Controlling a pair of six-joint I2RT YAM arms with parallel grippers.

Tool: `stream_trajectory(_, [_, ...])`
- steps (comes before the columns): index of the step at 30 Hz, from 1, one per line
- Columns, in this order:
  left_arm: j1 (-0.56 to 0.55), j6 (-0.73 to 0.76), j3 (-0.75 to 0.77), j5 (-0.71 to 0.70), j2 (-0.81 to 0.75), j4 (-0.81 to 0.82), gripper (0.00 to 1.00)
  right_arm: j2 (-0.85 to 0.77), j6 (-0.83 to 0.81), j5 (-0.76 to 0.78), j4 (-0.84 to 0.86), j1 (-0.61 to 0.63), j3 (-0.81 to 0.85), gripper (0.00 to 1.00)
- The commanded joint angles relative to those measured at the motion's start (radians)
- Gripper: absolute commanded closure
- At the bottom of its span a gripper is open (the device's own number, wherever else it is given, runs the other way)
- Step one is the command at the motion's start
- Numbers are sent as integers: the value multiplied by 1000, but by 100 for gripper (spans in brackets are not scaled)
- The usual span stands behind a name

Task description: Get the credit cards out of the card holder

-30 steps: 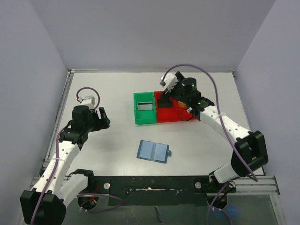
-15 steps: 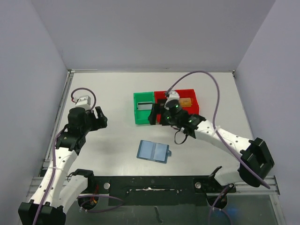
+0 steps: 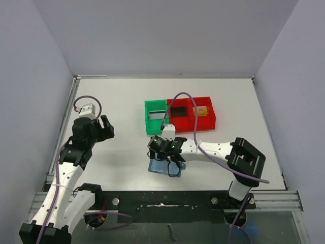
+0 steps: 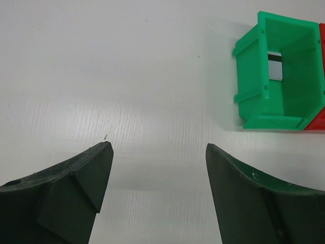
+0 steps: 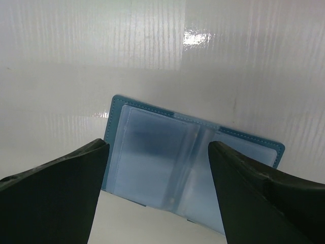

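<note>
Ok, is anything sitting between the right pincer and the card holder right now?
Nothing visible does. In the right wrist view the right pincer hangs open directly over the card holder, which lies spread open on the table, with only clear space between the fingers and it.

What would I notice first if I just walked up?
The bright green bin and red bin jump out first, side by side in the middle of the white table. Just in front of them, the right gripper hangs open over a light-blue card holder lying opened flat.
</note>
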Motion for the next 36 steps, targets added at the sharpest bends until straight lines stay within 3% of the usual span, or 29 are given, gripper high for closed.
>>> stream_trajectory(1, [5, -6, 6, -16, -13, 24, 27, 13, 80, 22, 4, 20, 54, 19])
stream_trajectory(12, [6, -6, 6, -13, -5, 21, 27, 223, 110, -30, -102, 29, 136, 21])
stream_trajectory(17, [5, -7, 4, -16, -6, 20, 27, 259, 118, -36, -92, 53, 106, 33])
stream_trajectory(24, [4, -7, 7, -13, 2, 20, 27, 204, 3, -20, 3, 71, 86, 49])
stream_trajectory(27, [4, -7, 6, -12, 4, 20, 27, 201, -49, -5, -13, 71, 122, 48])
stream_trajectory(32, [4, -7, 6, -13, 0, 20, 27, 199, -98, -12, -77, 70, 197, 28])
stream_trajectory(36, [4, -9, 4, -16, -7, 19, 27, 188, -97, -8, -134, 72, 243, 22])
